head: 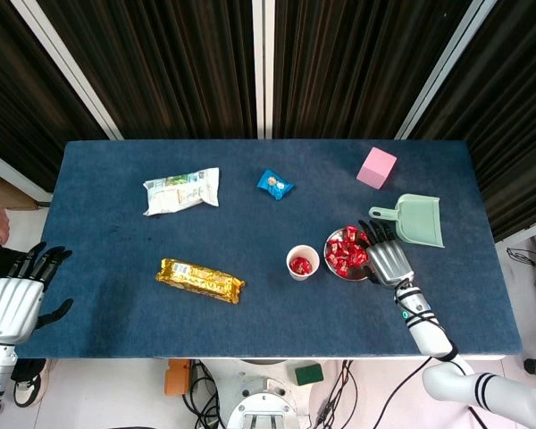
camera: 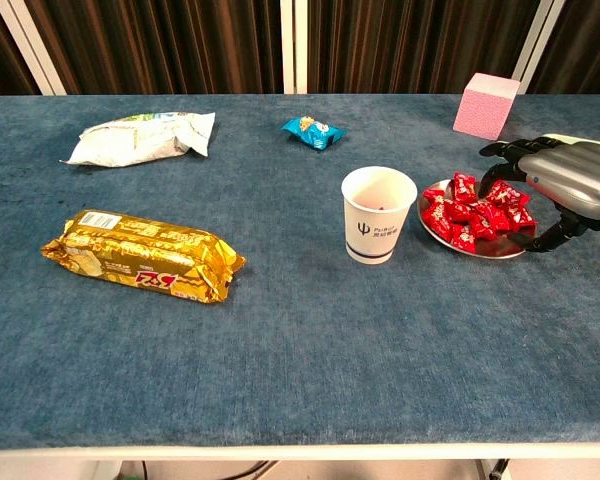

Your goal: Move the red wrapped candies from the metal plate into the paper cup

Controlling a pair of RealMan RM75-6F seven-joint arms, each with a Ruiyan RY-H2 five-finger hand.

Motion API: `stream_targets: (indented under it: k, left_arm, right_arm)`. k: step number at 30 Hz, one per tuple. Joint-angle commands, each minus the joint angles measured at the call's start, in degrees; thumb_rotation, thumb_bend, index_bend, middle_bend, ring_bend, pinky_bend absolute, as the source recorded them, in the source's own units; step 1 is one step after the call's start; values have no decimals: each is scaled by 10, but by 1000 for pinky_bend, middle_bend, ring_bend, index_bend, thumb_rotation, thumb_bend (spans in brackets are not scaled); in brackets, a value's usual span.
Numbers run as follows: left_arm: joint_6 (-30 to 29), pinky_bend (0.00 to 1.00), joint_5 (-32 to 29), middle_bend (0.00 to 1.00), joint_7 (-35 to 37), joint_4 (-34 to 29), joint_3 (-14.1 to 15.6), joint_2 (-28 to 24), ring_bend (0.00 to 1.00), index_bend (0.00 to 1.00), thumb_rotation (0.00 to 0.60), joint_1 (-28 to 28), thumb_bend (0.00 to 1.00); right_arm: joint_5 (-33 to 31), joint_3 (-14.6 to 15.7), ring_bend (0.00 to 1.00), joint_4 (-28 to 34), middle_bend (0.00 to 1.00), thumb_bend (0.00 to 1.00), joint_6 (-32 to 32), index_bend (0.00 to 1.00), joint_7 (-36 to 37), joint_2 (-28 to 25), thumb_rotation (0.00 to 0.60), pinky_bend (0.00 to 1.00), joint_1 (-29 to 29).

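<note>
Right hand sits low over right edge of metal plate, fingers spread and reaching onto the red wrapped candies; whether any candy is pinched, cannot tell. Left hand is off the table's left edge, fingers apart, holding nothing. Candies heaped on plate; at least one red candy inside paper cup, which stands upright just left of plate. Also on blue table: gold snack bar, white-green packet, blue candy, pink cube, green dustpan.
</note>
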State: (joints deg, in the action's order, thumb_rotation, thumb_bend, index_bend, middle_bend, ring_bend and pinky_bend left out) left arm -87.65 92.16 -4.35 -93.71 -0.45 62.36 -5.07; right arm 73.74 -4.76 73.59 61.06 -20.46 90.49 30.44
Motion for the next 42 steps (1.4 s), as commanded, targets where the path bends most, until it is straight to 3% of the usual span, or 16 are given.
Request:
stream_targets:
  k: [1, 8, 24, 33, 37, 42]
  left_arm:
    - [1, 199, 0, 155, 0, 0, 0, 0, 57, 178, 600, 0, 183]
    - [3, 199, -1, 154, -3, 0, 0, 1, 57, 178, 600, -1, 183]
    - [6, 199, 0, 155, -8, -2, 2, 2, 57, 178, 600, -3, 184]
    - [6, 199, 0, 154, -9, -3, 2, 2, 57, 178, 600, -3, 184]
    - [5, 199, -1, 155, -8, -2, 2, 2, 57, 178, 600, -3, 183]
    - [4, 199, -2, 155, -6, -1, 1, 2, 57, 178, 600, -3, 183]
  right_arm:
    - [0, -2, 0, -2, 5, 288, -2, 337, 0, 3, 600, 0, 1]
    - [-7, -8, 0, -9, 15, 315, -2, 473, -10, 13, 600, 0, 3]
    - [20, -13, 0, 10, 41, 372, 36, 623, 16, -2, 600, 0, -10]
    - [72, -37, 0, 105, 43, 373, 83, 626, 4, -36, 600, 0, 4]
    - [81, -49, 0, 159, 52, 372, 76, 626, -12, -42, 600, 0, 21]
    - [87, -56, 0, 184, 45, 371, 60, 628, -45, -26, 600, 0, 45]
